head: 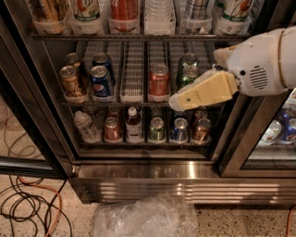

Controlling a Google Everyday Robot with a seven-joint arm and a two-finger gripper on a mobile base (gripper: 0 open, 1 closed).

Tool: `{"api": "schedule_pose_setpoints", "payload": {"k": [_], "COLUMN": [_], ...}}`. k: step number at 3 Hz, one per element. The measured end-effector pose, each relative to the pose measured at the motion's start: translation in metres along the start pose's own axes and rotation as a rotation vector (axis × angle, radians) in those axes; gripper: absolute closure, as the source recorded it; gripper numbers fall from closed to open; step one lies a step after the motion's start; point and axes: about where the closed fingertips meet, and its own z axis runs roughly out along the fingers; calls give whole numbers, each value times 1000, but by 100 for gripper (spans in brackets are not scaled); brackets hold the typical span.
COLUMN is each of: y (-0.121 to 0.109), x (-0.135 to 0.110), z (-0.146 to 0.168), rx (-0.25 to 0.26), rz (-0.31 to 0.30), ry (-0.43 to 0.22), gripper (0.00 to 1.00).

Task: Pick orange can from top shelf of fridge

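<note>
**Fridge** (138, 171), seen from the front. On the top shelf (138, 36) you can count five containers, each in a white tray (159, 25), with their tops cut off by the frame. The orange can (124, 10), probably the reddish-orange one, stands above and left of the red can (159, 79). The red can's own rack holds eight cans, counting those behind. No label is readable. The gripper (194, 92) hangs just right of the red can and apart from it. You cannot tell how far its jaws are open, and it has hold of nothing you can see.
</note>
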Motion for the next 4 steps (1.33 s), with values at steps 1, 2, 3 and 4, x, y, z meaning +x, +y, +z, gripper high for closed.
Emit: {"api": "schedule_pose_setpoints", "payload": {"k": [1,2,3,4], "y": [-10,-10,-3,8], "x": [-3,-4,-10,-41], "z": [8,8,16,35], "rx": [56,57,17,-45], "rz": [6,5,28,12], "ry": [-30,-30,-82,-191], "gripper": [0,0,0,0]}}
